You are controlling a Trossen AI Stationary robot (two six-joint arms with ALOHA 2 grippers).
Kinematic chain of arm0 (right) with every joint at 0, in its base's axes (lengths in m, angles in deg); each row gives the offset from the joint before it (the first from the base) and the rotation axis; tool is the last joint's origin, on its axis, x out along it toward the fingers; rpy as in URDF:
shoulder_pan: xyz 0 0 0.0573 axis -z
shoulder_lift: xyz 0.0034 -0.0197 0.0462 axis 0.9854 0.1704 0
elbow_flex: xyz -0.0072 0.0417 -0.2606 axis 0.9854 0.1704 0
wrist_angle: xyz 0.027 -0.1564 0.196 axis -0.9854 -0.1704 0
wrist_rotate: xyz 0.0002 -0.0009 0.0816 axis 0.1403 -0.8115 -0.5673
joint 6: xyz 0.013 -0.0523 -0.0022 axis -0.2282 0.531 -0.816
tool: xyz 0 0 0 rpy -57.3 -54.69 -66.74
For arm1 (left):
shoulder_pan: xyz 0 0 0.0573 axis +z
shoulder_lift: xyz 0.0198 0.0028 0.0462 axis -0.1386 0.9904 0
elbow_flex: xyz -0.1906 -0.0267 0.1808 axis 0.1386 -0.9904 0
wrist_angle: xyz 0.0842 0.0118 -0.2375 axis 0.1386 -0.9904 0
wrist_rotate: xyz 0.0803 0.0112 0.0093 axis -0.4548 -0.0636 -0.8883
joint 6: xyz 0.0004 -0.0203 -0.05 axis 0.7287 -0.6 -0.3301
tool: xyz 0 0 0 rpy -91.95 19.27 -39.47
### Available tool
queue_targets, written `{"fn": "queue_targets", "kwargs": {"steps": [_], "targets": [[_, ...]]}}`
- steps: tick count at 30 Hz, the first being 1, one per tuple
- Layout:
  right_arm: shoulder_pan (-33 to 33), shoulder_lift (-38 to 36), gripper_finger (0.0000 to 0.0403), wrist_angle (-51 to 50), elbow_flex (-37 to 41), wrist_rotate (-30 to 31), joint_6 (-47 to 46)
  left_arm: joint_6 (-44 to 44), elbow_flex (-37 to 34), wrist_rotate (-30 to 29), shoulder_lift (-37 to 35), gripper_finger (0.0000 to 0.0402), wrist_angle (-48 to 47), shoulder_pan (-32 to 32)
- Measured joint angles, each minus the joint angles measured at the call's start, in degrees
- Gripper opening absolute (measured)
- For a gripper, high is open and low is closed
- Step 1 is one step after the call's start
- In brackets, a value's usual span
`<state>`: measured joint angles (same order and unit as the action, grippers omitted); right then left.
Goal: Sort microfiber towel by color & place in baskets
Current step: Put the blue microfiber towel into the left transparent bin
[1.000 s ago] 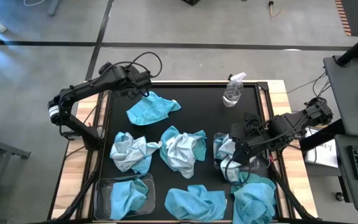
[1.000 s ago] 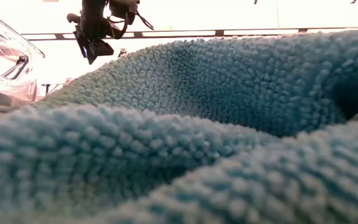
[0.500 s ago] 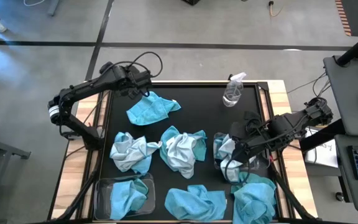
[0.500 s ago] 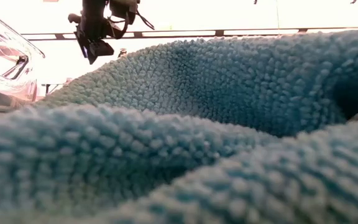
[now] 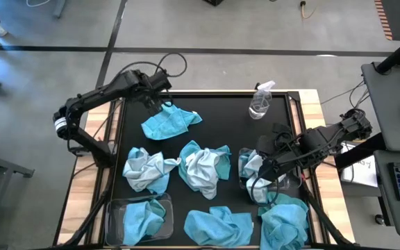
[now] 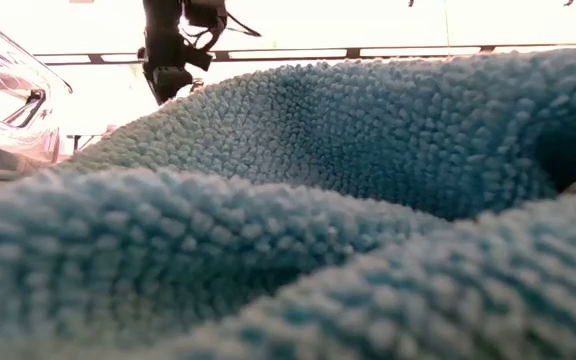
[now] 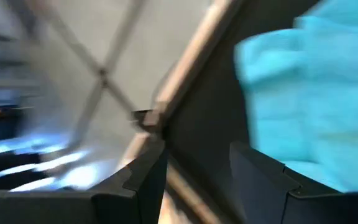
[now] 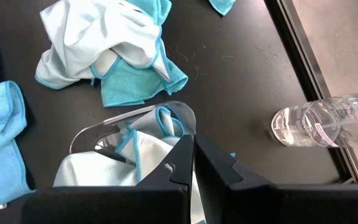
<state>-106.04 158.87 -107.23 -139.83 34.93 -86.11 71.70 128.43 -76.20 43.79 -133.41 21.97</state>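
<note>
Black desk (image 5: 221, 118): my left gripper (image 5: 160, 103), jaws spread, hovers beside the flat turquoise microfiber towel (image 5: 169, 121); I should pinch one raised fold. My right gripper (image 5: 264, 169) waits closed.

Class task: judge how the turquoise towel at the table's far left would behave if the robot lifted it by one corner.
The turquoise towel lies rumpled and folded, so it would probably hang limp. Its thin cloth looks light. The looped pile seen close up in the low view suggests it would grip, not slip.
</note>
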Motion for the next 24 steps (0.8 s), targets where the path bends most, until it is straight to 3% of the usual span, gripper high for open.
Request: {"fn": "queue_targets", "kwargs": {"steps": [3, 8, 14, 24], "targets": [[0.0, 0.0, 0.0009, -0.2, 0.2, 0.0, 0.3, 1.1, 0.0, 9.1, 0.0, 0.0160, 1.5, 3.4], [0.0, 0.0, 0.0009, -0.2, 1.3, 0.0, 3.4, 1.4, 0.0, 12.4, 0.0, 0.0160, 2.7, 9.0], [0.0, 0.0, 0.0009, -0.2, 4.8, 0.0, 5.0, 2.5, -0.5, 28.5, 0.0, 0.0160, 5.7, 11.2], [0.0, 0.0, 0.0009, -0.1, 12.6, 0.0, 3.4, 1.7, -8.3, 30.2, 0.0, 0.0160, 12.4, 11.2]]}}
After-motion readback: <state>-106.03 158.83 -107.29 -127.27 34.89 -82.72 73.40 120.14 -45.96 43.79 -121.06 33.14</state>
